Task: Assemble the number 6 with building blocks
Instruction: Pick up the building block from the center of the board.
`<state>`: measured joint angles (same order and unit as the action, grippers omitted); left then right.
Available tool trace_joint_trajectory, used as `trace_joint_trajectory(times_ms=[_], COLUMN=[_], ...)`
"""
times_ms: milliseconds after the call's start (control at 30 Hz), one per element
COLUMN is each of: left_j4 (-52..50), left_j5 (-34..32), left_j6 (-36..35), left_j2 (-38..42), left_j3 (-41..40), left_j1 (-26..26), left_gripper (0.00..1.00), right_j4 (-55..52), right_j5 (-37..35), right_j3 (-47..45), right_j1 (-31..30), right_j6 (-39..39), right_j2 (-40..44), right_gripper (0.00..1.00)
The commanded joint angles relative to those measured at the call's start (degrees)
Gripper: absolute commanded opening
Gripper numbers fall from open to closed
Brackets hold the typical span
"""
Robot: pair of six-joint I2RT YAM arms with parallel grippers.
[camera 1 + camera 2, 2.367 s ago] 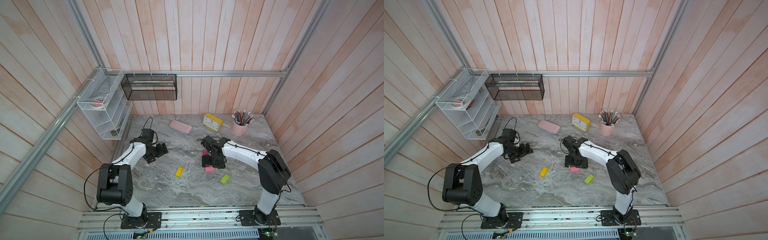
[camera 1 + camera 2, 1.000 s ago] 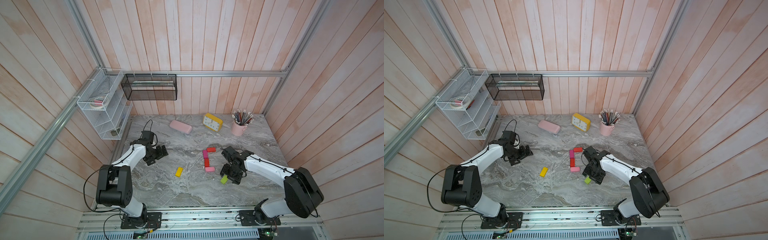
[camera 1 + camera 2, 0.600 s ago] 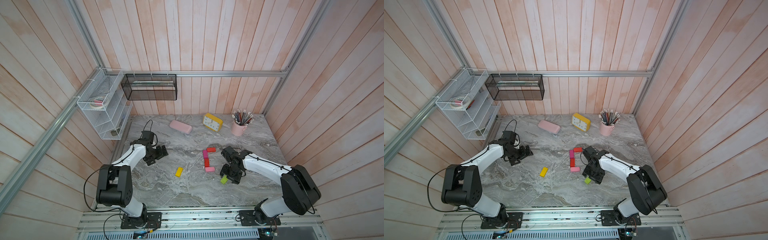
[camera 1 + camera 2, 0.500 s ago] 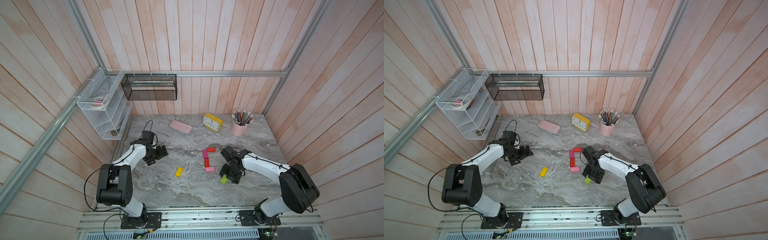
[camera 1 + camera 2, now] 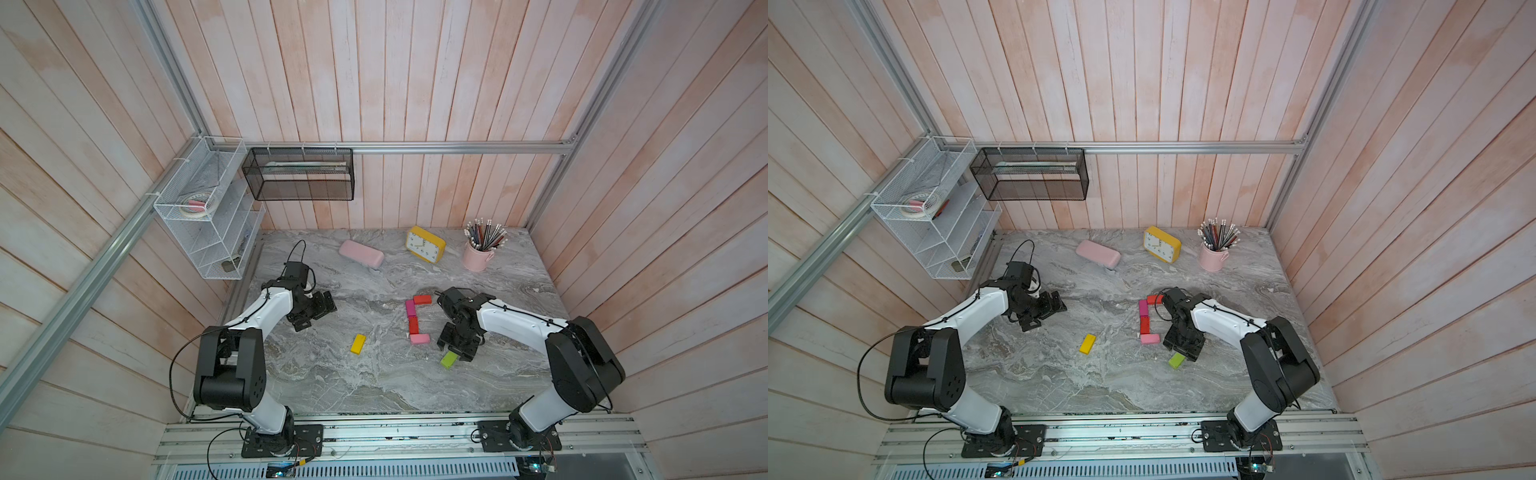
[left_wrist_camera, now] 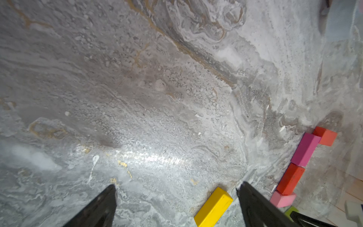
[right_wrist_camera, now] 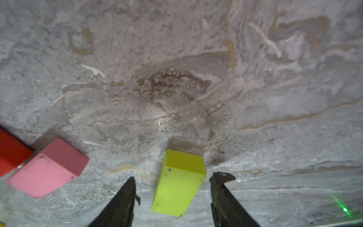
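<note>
lime brick (image 7: 179, 182) within right end effector (image 7: 174, 177)

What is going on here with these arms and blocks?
Four blocks of the 6 already form a C: red block, magenta block, second red block, light pink block. The right gripper stands open around the lime green block. The yellow block lies apart, untouched; the left gripper is open and empty.
</note>
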<state>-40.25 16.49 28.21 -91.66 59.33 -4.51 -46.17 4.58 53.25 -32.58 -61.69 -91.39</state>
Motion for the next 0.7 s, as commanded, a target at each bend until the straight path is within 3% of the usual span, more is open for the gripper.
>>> trace_joint_trajectory(times_ms=[0,667], left_j4=[0.4,-0.8], left_j5=[0.2,-0.1], left_j6=[-1.1,-2.7], left_j2=[-1.2,-1.9], left_j3=[1.6,2.9], left_j1=[0.1,0.1], left_gripper=[0.98,0.98], right_j4=[-1.6,0.6], right_j5=[-1.6,-2.2], right_j3=[0.9,-0.3], right_j1=[0.5,0.8], right_j6=[-1.5,-3.5], right_j2=[-0.3,-2.0], right_gripper=[0.61,0.53])
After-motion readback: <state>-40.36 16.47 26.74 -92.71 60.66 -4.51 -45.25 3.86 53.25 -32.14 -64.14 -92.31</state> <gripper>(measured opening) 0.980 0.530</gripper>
